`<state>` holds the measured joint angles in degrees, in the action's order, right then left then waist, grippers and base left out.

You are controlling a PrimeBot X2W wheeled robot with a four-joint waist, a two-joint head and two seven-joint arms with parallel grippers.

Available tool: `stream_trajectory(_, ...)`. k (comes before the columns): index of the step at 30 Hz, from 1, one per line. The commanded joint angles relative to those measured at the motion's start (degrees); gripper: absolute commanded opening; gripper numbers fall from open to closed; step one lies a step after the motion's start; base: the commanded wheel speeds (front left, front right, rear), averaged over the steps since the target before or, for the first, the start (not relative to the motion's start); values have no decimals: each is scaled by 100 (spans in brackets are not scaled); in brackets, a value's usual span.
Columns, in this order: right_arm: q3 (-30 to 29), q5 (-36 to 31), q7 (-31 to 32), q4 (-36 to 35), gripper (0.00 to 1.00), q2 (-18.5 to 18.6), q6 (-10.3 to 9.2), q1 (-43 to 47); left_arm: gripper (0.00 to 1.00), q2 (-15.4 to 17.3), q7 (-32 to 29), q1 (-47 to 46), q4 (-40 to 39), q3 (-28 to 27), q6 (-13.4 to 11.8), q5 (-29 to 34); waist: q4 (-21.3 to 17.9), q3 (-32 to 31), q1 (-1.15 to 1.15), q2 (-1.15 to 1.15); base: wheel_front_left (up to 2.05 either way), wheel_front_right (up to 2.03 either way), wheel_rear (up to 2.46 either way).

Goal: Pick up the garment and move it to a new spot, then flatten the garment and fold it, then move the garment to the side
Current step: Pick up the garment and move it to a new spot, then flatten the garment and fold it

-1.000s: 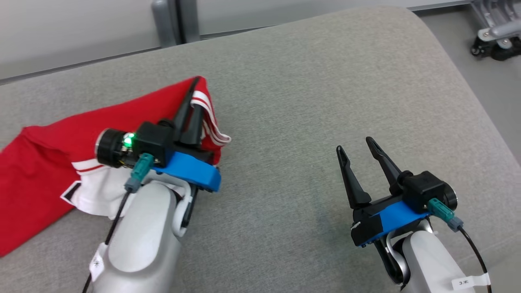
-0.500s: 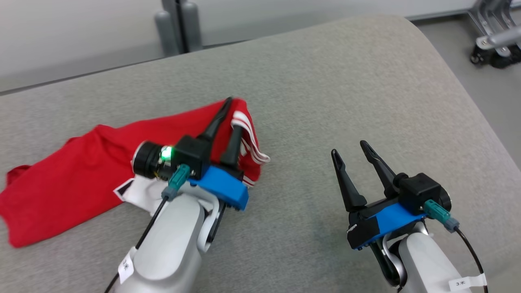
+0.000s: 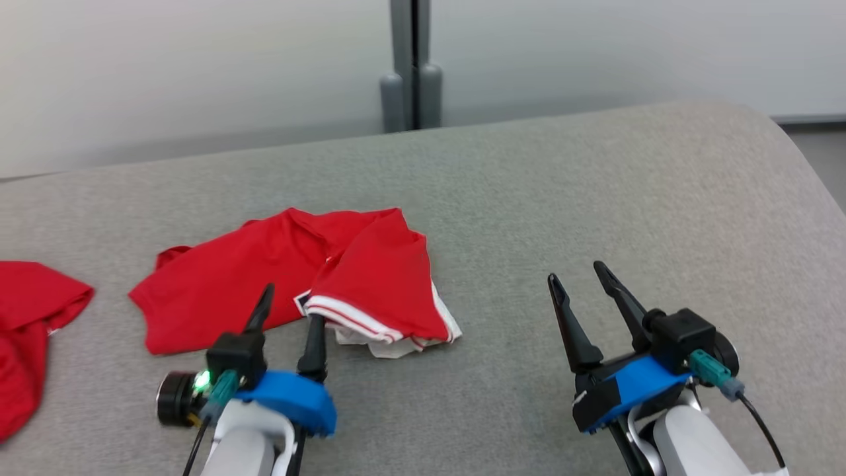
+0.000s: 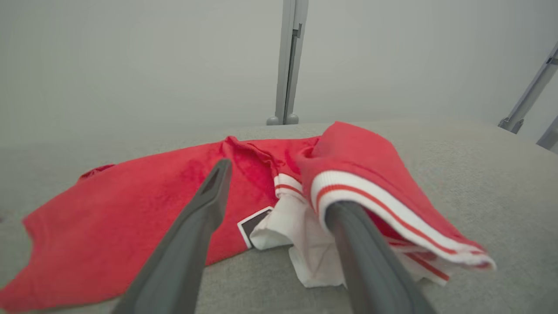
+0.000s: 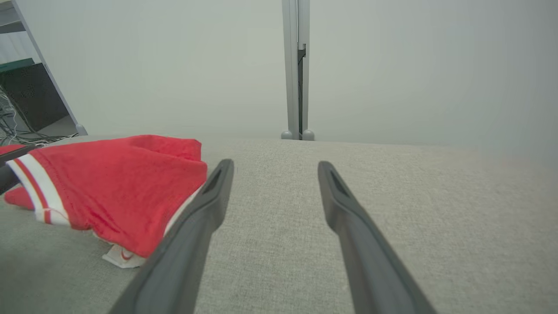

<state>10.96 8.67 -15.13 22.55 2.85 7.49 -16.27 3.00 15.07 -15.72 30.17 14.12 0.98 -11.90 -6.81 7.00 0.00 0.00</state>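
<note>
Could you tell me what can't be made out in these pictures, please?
- Head view: the red cloth at the left is cut off by the edge.
- Left wrist view: whether one fingertip of the left gripper sits under the striped hem of the garment.
- Left wrist view: the black label is partly covered by white fabric.

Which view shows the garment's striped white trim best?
Left wrist view: the striped trim lies close and large, red line distinct. Head view shows it smaller, from above; right wrist view catches one end at its left edge.
</note>
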Motion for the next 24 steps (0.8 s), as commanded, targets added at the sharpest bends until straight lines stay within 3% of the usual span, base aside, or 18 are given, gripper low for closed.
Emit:
stream_trajectory(1, -16, -31, -3, 20, 100, 13, 1, 117, 100, 1, 17, 172, -71, -108, -11, 51, 62, -63, 0, 0, 0, 0, 0)
stream_trajectory(7, -52, -49, -3, 94, 100, 14, 1, 396, 100, -8, 16, 834, -334, -557, 41, 117, 282, -472, 0, 0, 0, 0, 0)
stream_trajectory(15, 36, -2, -3, 112, 100, 14, 1, 569, 100, -13, 16, 1522, -881, -1100, -45, 145, 243, -781, 0, 0, 0, 0, 0)
stream_trajectory(24, 143, -139, -3, 217, 100, 13, 1, 747, 100, -13, 16, 1694, -987, -1021, -44, 88, 430, -829, 0, 0, 0, 0, 0)
